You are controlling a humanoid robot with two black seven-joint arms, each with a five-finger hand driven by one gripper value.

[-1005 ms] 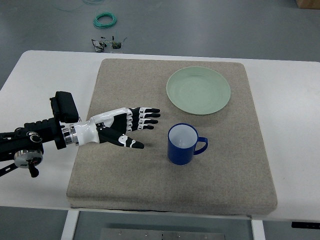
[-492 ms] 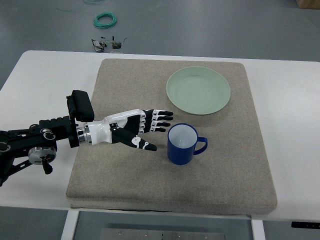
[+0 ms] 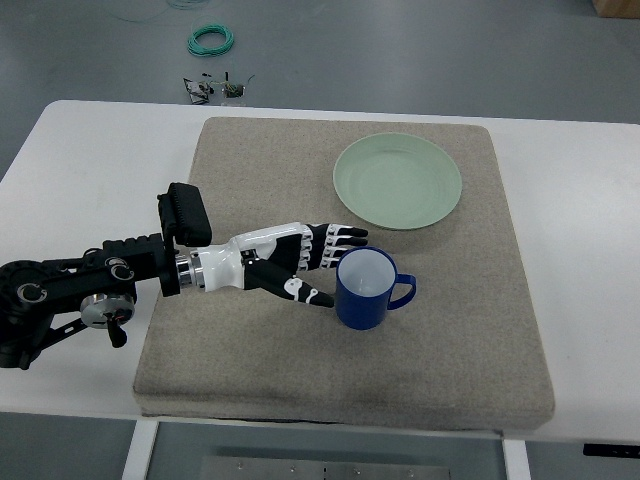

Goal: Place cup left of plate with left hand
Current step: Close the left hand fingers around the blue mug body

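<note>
Left hand point(image 3: 300, 262) now much further right than 1 s ago: then over mat's left-centre, well apart from cup; now fingertips point(image 3: 352, 238) right at the cup's point(image 3: 364, 288) left rim, thumb tip low beside its left wall. Fingers spread, loose, gripping nothing yet; contact w/ cup can't be told for sure. Means reach abt done, grasp probably next, carry not begun.

Cup itself unmoved: blue, white inside, upright on grey mat point(image 3: 440, 360), below the plate point(image 3: 397, 181) & slightly left of its centre, handle pointing right, away from hand. Still not at goal.

Goal spot, bare mat left of plate, free of clutter. Nothing in the way there. Plate's near rim close to cup, so lift & swing left likely needs care not to clip it.

Elsewhere: white desk point(image 3: 580, 250) under mat; green cable coil point(image 3: 209, 40) & small dark parts point(image 3: 218, 89) on floor beyond, well clear. Right hand not seen.
</note>
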